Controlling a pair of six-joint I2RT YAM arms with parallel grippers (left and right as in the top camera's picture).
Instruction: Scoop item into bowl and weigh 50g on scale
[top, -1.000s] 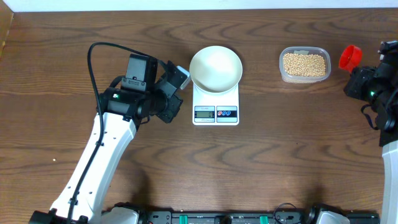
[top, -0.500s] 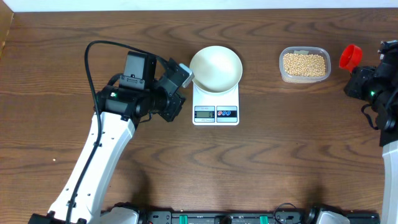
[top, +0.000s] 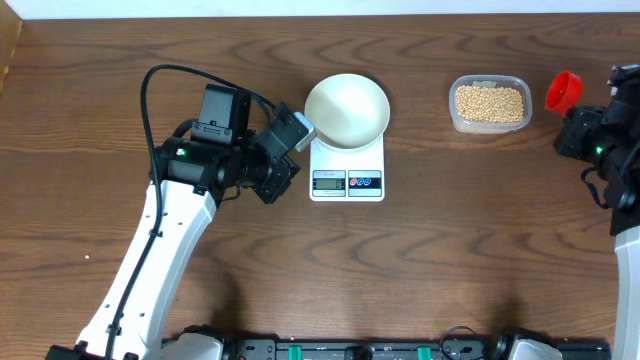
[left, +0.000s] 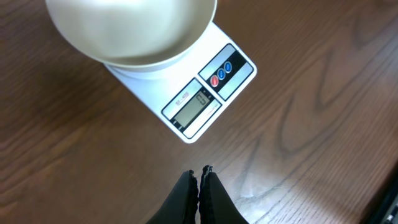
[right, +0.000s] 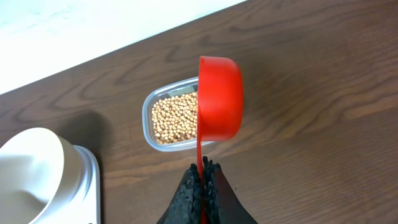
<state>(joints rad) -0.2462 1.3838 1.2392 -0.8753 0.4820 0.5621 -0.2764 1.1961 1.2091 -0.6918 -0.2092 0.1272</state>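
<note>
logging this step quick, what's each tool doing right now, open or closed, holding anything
Left tool: closed, holding nothing.
Right tool: closed on the handle of the red scoop.

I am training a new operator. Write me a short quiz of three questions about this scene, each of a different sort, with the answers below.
1. True or false: the white bowl stands on the scale.
2. Where is the red scoop?
A. held in the right gripper
B. inside the bowl
C. lying on the scale
3. Fill in the missing word: the beans all lie in the clear plastic ____, and the bowl has none in it.

Key: 1 true; 2 A; 3 tub.
</note>
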